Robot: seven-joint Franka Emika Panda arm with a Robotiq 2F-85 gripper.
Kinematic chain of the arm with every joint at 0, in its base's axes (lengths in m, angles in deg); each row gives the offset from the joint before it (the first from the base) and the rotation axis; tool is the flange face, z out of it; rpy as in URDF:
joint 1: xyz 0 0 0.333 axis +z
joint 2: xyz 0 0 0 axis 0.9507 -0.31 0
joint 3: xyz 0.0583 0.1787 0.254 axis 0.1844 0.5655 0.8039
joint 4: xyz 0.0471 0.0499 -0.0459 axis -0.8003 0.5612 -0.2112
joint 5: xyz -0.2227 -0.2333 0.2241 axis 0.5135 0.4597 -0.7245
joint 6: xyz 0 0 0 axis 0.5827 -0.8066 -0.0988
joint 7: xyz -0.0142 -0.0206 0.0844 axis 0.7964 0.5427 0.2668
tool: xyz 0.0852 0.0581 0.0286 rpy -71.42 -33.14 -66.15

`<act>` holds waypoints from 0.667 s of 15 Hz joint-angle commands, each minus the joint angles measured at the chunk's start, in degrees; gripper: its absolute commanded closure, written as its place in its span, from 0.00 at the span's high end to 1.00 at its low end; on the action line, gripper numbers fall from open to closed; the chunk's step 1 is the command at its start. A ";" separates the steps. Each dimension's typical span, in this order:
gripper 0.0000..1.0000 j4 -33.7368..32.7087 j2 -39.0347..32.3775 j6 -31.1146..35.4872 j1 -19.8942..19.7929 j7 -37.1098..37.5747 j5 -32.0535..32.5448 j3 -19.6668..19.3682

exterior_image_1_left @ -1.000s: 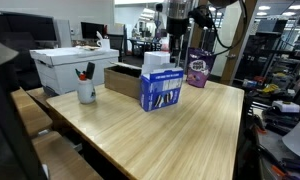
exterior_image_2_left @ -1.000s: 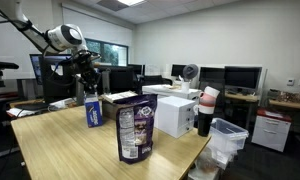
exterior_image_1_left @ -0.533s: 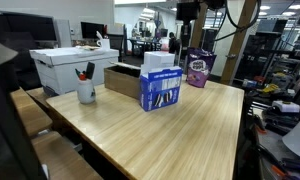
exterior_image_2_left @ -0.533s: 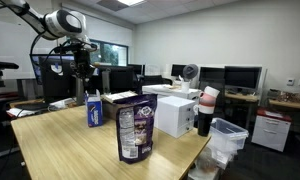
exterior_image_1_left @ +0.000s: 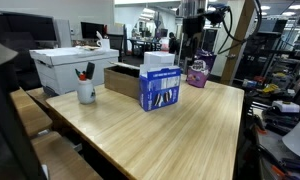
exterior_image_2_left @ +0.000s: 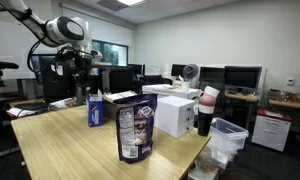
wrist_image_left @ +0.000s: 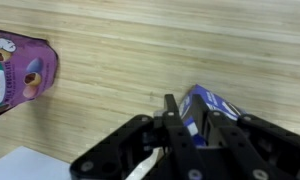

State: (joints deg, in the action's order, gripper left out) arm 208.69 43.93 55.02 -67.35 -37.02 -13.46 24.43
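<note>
1. Nearest me in an exterior view, the wooden table (exterior_image_1_left: 190, 135) has a wide bare stretch running to its near and right-hand edges. That is my open room.
2. Farther in, the white mug (exterior_image_1_left: 86, 93) of pens stands near the left edge. The blue box (exterior_image_1_left: 160, 88) stands upright about mid-table with bare wood around it.
3. Behind these, a brown carton (exterior_image_1_left: 122, 80) and a white lidded box (exterior_image_1_left: 72, 62) crowd the far left. The purple bag (exterior_image_1_left: 198, 72) stands upright near the far edge.
4. An exterior view from the opposite end puts the purple bag (exterior_image_2_left: 135, 130) nearest. It shows air between the gripper (exterior_image_2_left: 78, 70) and the blue box (exterior_image_2_left: 95, 108), a gap the wrist view does not give.
5. Only the wrist view shows the wood straight below. A top corner of the blue box (wrist_image_left: 205, 103) appears past the fingers (wrist_image_left: 170, 118), and the purple bag (wrist_image_left: 20, 75) lies off to the left.
6. The gripper hangs above the table close to the blue box, which rests on the wood, and I see it touching nothing. Its jaws stand a little apart, and I cannot tell whether they are moving.
</note>
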 commanded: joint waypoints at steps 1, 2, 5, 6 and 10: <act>0.55 7.58 1.28 5.86 -1.34 4.44 6.71 0.79; 0.61 8.85 1.05 6.76 -1.50 5.77 8.73 0.83; 0.78 11.59 1.94 8.87 -2.13 8.50 4.85 -0.36; 0.84 13.57 3.81 11.40 -2.36 6.14 1.61 -1.41; 0.98 19.90 9.70 19.42 -3.75 1.34 -6.36 -4.34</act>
State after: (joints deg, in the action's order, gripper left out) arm 221.63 46.06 68.51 -69.41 -31.09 -14.30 21.90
